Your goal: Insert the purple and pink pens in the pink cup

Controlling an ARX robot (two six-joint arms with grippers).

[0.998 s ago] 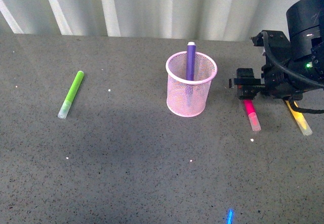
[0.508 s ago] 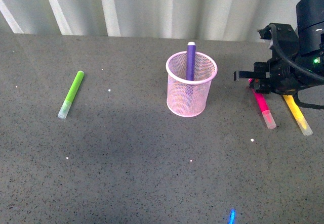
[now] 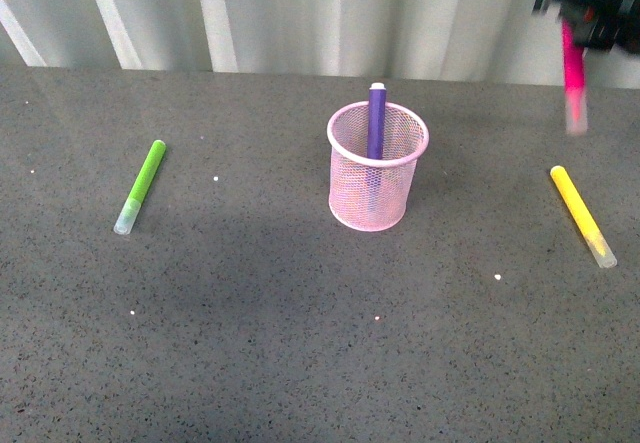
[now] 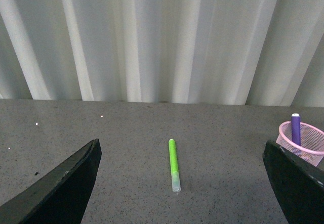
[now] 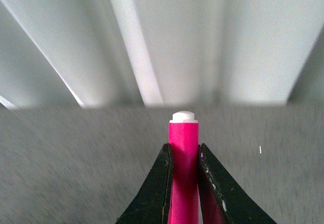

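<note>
High at right, right tool (image 5: 184,149) has raised pink pen (image 3: 574,71).

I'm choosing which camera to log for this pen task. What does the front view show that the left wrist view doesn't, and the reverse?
Only the front view: the pink pen held in the air, hanging blurred from the right gripper, and the yellow marker lying on the table.
Only the left wrist view: the left gripper, its fingers spread wide above the table.
Both: the lime-green marker, the pink cup with the purple pen standing in it, the grey table and the white curtain behind.
</note>
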